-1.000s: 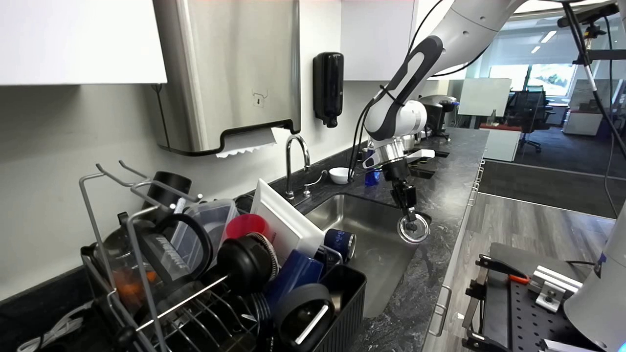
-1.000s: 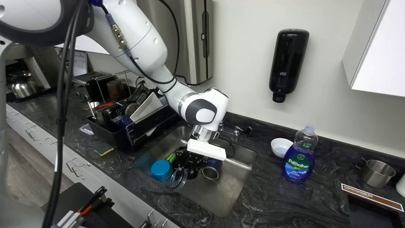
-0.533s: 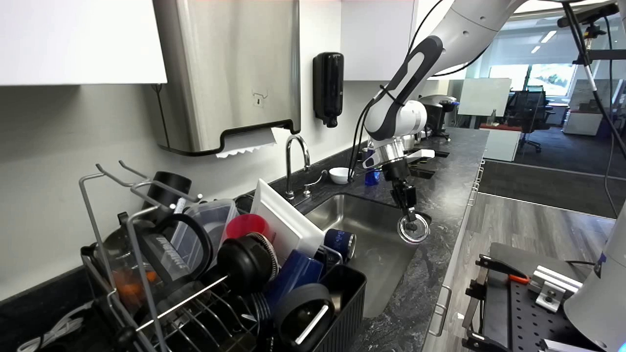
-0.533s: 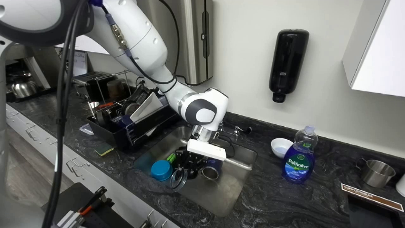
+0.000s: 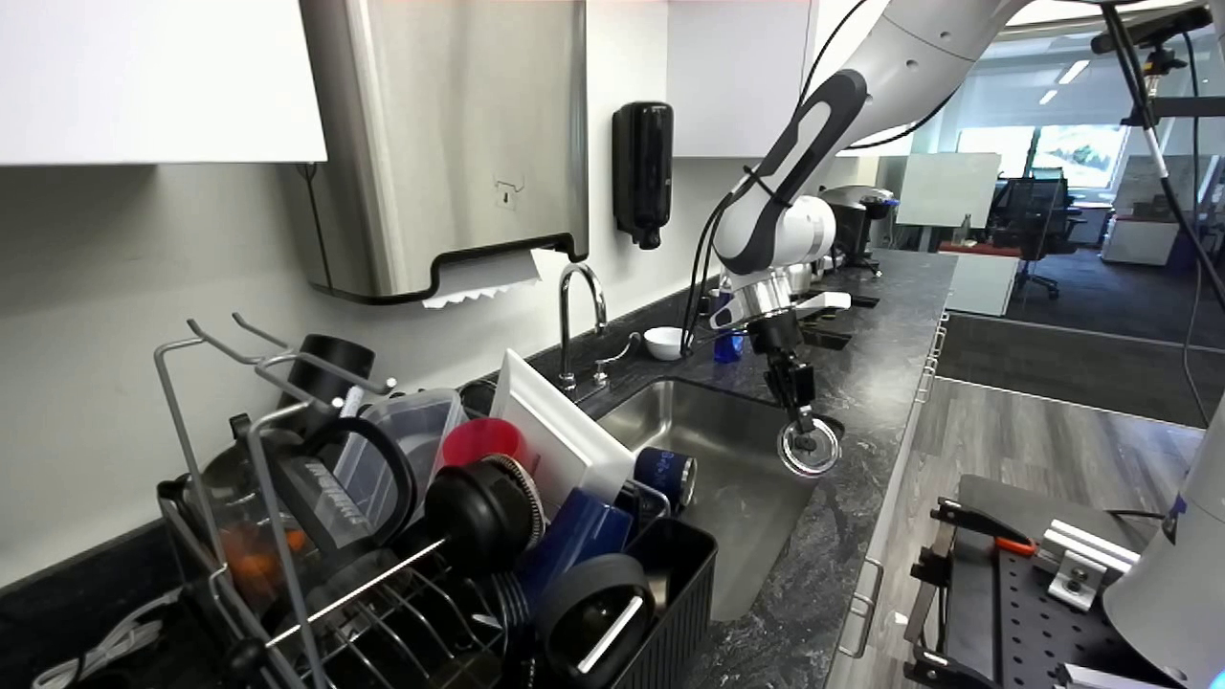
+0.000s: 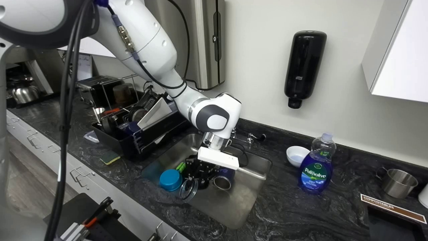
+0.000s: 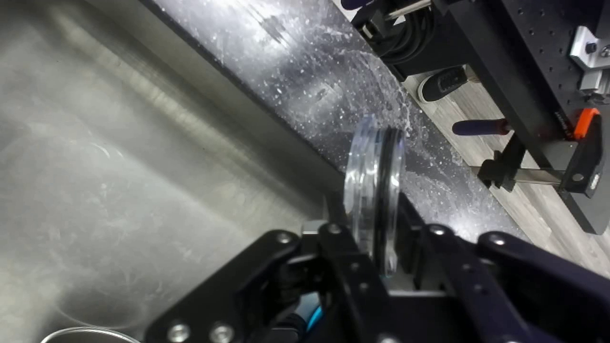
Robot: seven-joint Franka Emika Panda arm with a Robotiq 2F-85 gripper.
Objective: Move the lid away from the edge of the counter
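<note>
My gripper (image 5: 807, 421) is shut on the lid (image 5: 802, 467), a small round disc with a shiny rim. It shows on edge between the two black fingers of the gripper (image 7: 374, 209) in the wrist view, where the lid (image 7: 371, 171) stands upright. In an exterior view the lid (image 6: 189, 189) hangs below the gripper (image 6: 197, 177). It appears near the sink's front rim, before the narrow front strip of the dark veined counter (image 7: 305, 71). How high it is above the counter (image 5: 876, 383) I cannot tell. The fingers hide part of it.
The steel sink (image 6: 230, 214) holds a dark blue mug (image 6: 223, 179) and a blue bowl (image 6: 170, 180). A loaded dish rack (image 5: 670, 593) stands beside it. A soap bottle (image 6: 316, 167), white bowl (image 6: 297, 155) and metal cup (image 6: 399, 183) stand on the counter. A sponge (image 6: 109, 157) lies near the rack.
</note>
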